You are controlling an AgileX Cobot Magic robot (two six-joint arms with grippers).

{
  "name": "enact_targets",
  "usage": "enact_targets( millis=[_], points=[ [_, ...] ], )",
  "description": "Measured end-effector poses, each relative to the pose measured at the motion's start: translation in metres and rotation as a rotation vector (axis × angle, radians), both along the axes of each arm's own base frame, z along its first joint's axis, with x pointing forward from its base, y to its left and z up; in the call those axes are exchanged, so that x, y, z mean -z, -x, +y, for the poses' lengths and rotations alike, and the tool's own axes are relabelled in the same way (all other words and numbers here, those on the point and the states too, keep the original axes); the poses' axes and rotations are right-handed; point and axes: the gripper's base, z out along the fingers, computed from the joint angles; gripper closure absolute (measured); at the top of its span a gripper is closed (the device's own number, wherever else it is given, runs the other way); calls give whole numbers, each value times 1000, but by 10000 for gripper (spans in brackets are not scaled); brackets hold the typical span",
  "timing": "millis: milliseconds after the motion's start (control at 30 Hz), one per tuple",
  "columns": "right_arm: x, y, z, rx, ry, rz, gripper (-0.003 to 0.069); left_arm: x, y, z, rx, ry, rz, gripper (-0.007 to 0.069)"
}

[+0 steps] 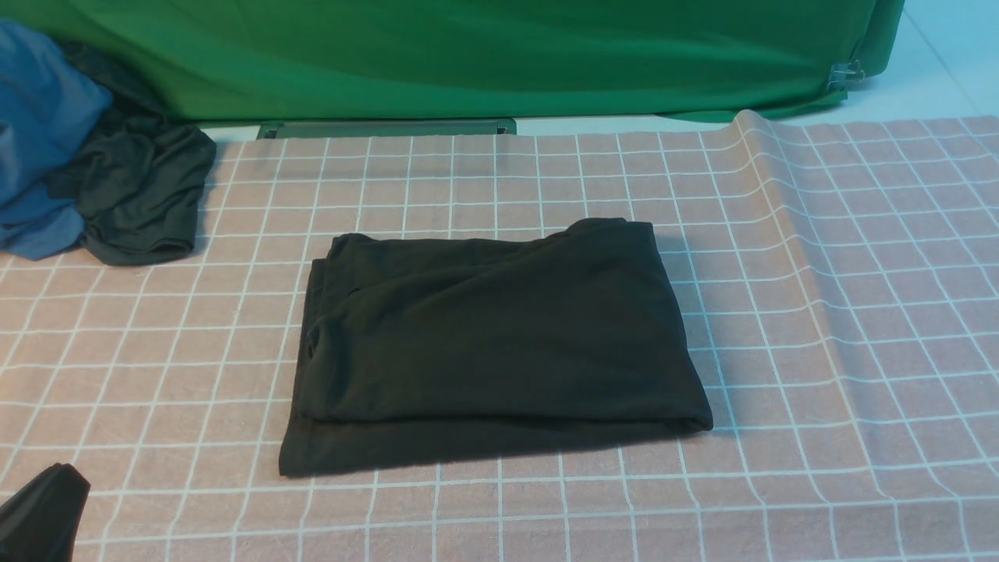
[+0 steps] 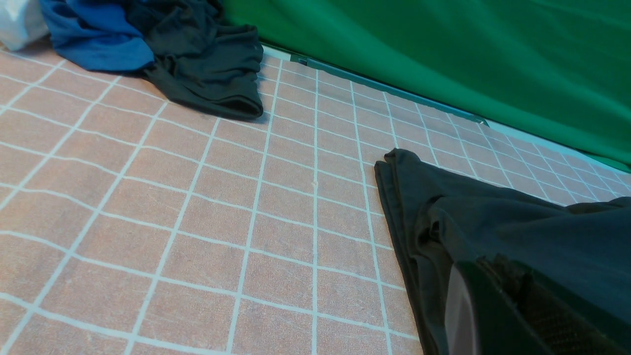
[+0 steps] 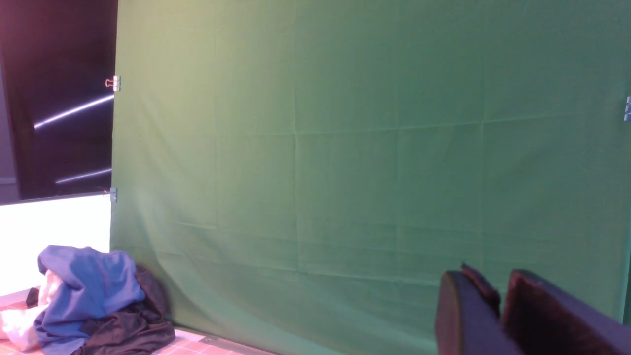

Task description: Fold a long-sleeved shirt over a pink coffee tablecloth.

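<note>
The long-sleeved shirt (image 1: pixel 499 343) lies folded into a black rectangle in the middle of the pink coffee tablecloth (image 1: pixel 819 312); no print shows. My left gripper (image 1: pixel 66 472) hovers above the table at the near left corner, apart from the shirt, shut and holding nothing. In the left wrist view its dark fingers (image 2: pixel 493 315) overlap the shirt's (image 2: pixel 517 222) edge on the tablecloth (image 2: pixel 197 197). My right gripper (image 3: pixel 498 281) is out of the front view. It is raised and faces the green backdrop. A narrow gap shows between its fingertips and nothing is in it.
A blue garment (image 1: pixel 39 148) and a smaller dark grey garment (image 1: pixel 140 195) are heaped at the far left. The green cloth (image 1: pixel 468 55) hangs along the back. A raised crease (image 1: pixel 769 195) runs through the tablecloth on the right.
</note>
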Motion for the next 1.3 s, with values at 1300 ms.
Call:
enact_targets(
  millis=[1300],
  points=[
    [148, -37, -7, 400, 312, 473, 424, 0, 0, 0, 0, -3, 2, 611]
  ],
)
